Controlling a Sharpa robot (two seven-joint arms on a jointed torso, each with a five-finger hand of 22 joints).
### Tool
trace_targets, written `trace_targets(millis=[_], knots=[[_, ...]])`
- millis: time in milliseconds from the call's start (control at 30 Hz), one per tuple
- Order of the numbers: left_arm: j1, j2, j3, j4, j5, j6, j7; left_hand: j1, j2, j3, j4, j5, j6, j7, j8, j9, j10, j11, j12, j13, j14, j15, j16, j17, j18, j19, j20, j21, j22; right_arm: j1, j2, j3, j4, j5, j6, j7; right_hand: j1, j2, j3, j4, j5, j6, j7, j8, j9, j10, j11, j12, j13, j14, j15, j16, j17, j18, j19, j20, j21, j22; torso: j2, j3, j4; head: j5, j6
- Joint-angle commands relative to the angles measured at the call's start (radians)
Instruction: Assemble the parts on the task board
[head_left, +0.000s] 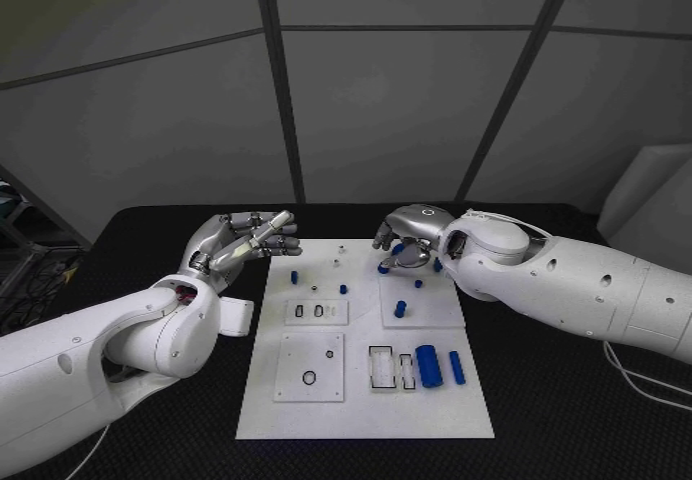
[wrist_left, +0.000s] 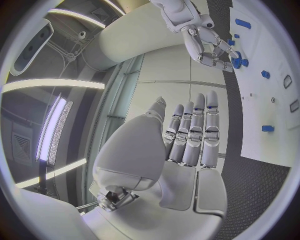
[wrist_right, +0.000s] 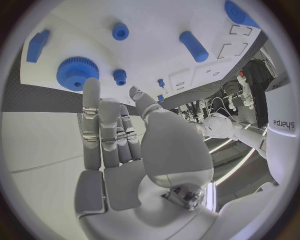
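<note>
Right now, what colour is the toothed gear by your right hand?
Blue; the gear shows best in the right wrist view.

Black worktop (head_left: 577, 400), white task board (head_left: 368, 405) flat on it, lying between the left hand (head_left: 238, 243) and right hand (head_left: 408, 240), nearer the right.

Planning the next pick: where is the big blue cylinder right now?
In the head view, the big blue cylinder lies on the task board's near right part, between an empty rectangular slot and a thinner blue rod, well clear of both hands.
</note>
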Motion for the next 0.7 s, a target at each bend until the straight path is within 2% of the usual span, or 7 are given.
trace_targets(millis=[33,167,233,467,600,700], knots=[[0.001,0.000,0.001,0.007,-0.009,0.016,-0.001,0.005,-0.001,0.000,-0.004,-0.003,0.005,0.000,-0.006,-0.001,0.009,0.001,-0.002,0.000,-0.009,0.000,-0.004,0.002,-0.014,-0.005,-0.002,-0.003,-0.001,0.003,0.004,0.001,-0.003,-0.060,0.063,-0.050,0.006,-0.010,0.001,0.011,-0.002,-0.005,0.001,-0.001,0.001,-0.009,0.001,-0.002,0.001,0.031,0.008,0.059,0.059,-0.006,0.002,0.004,0.065,0.073,0.009,-0.0014,0.0040,-0.001,0.000],[0.001,-0.001,0.001,0.011,-0.009,0.017,-0.002,0.004,-0.002,-0.001,-0.004,-0.003,0.005,0.000,-0.007,-0.001,0.009,0.001,-0.003,0.000,-0.009,0.000,-0.005,0.002,-0.014,-0.006,-0.001,-0.004,-0.001,0.003,0.008,0.001,-0.006,-0.065,0.080,-0.055,0.009,-0.011,0.005,0.018,-0.001,-0.005,0.000,-0.001,0.001,-0.006,0.001,-0.002,0.002,0.030,0.007,0.103,0.103,-0.012,0.005,0.006,0.115,0.129,0.011,-0.0027,0.0069,-0.003,-0.001],[0.001,-0.002,0.001,0.013,-0.009,0.017,-0.003,0.004,-0.002,-0.001,-0.004,-0.003,0.005,0.000,-0.007,-0.001,0.009,0.001,-0.003,0.000,-0.009,0.000,-0.005,0.002,-0.014,-0.006,-0.001,-0.004,-0.001,0.003,0.010,0.001,-0.007,-0.066,0.088,-0.056,0.011,-0.012,0.009,0.023,0.000,-0.004,-0.001,-0.001,0.002,-0.001,-0.001,-0.002,0.002,0.032,0.007,0.135,0.137,-0.017,0.012,0.006,0.154,0.175,0.013,-0.0007,0.0056,-0.001,-0.001],[0.001,-0.005,0.001,0.016,-0.009,0.016,-0.004,0.004,-0.002,-0.001,-0.004,-0.003,0.004,0.001,-0.007,-0.001,0.008,0.002,-0.004,0.000,-0.009,0.000,-0.005,0.002,-0.014,-0.006,-0.001,-0.004,-0.001,0.003,0.013,0.001,-0.009,-0.067,0.103,-0.058,0.015,-0.015,0.022,0.036,0.001,0.004,-0.003,0.001,0.002,0.010,-0.001,-0.001,0.002,0.034,0.006,0.207,0.211,-0.029,0.024,0.008,0.239,0.276,0.018,0.0019,0.0054,0.000,0.003],[0.001,-0.006,0.001,0.017,-0.009,0.016,-0.005,0.004,-0.002,-0.001,-0.004,-0.003,0.004,0.001,-0.007,-0.001,0.008,0.002,-0.004,0.000,-0.009,0.000,-0.005,0.002,-0.014,-0.006,-0.001,-0.004,-0.001,0.003,0.015,0.001,-0.011,-0.067,0.103,-0.057,0.016,-0.011,0.041,0.046,0.000,0.012,-0.004,0.001,0.003,0.033,-0.004,0.001,0.004,0.042,0.005,0.270,0.282,-0.043,0.048,0.008,0.315,0.375,0.020,0.0041,0.0057,-0.002,0.004],[0.001,-0.006,0.001,0.017,-0.009,0.016,-0.006,0.004,-0.002,-0.001,-0.004,-0.003,0.004,0.001,-0.007,-0.001,0.008,0.002,-0.004,0.000,-0.009,0.000,-0.005,0.002,-0.014,-0.006,-0.001,-0.004,-0.001,0.003,0.016,0.001,-0.011,-0.066,0.100,-0.057,0.020,-0.007,0.065,0.054,-0.017,0.025,-0.004,0.004,0.004,0.054,-0.007,0.001,0.004,0.047,0.003,0.314,0.330,-0.054,0.069,0.008,0.373,0.453,0.022,0.0051,0.0060,-0.002,0.005]])
